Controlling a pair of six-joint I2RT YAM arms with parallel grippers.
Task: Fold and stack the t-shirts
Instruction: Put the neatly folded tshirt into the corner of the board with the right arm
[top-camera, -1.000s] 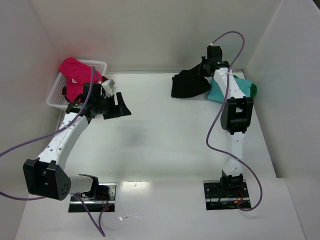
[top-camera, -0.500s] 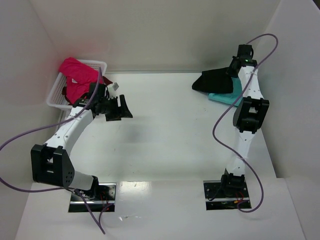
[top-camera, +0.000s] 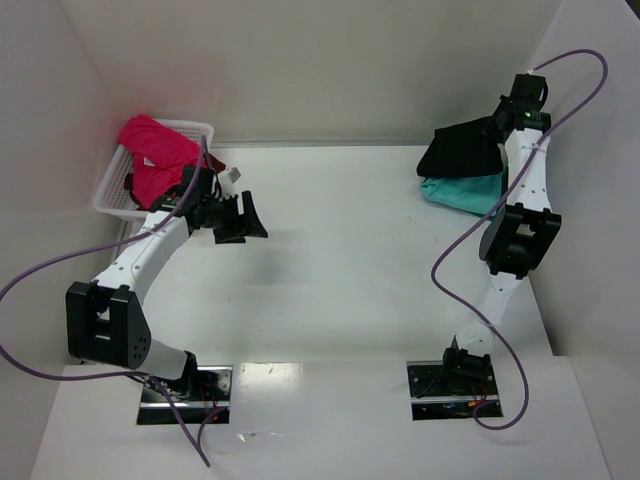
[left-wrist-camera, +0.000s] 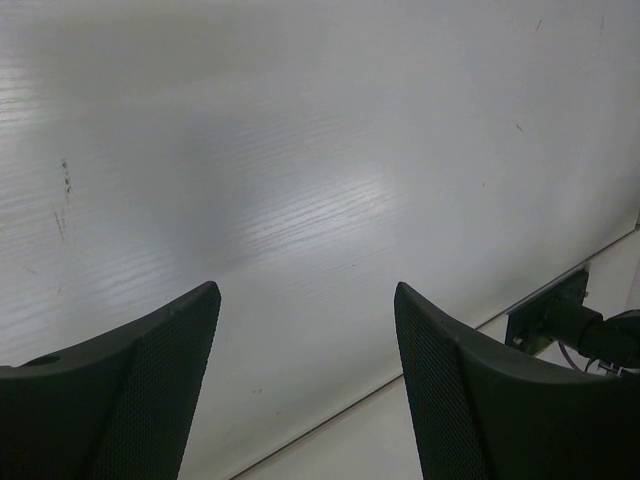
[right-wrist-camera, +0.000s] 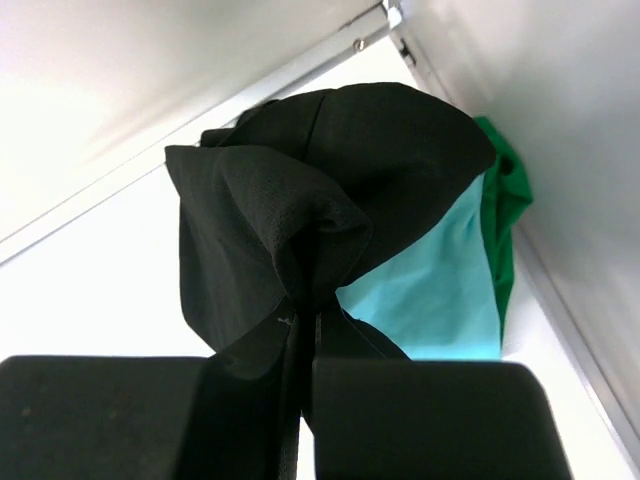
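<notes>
My right gripper (top-camera: 502, 128) is shut on the black t-shirt (top-camera: 460, 152) and holds it above the teal t-shirt (top-camera: 462, 190) at the back right. In the right wrist view the black t-shirt (right-wrist-camera: 300, 220) bunches between my closed fingers, with the teal t-shirt (right-wrist-camera: 430, 285) and a green t-shirt (right-wrist-camera: 500, 200) under it by the right wall. My left gripper (top-camera: 250, 215) is open and empty over the table, right of the basket. The magenta-pink t-shirt (top-camera: 155, 150) and a dark red one (top-camera: 212, 160) lie in the basket.
The white lattice basket (top-camera: 112, 185) stands at the back left against the wall. White walls close in the back and both sides. The left wrist view shows only bare white table (left-wrist-camera: 300, 180) and the right arm's base plate (left-wrist-camera: 560, 315).
My right gripper has carried the black t-shirt to the right, from left of the teal t-shirt to above it near the right wall. My left gripper shifted slightly.
</notes>
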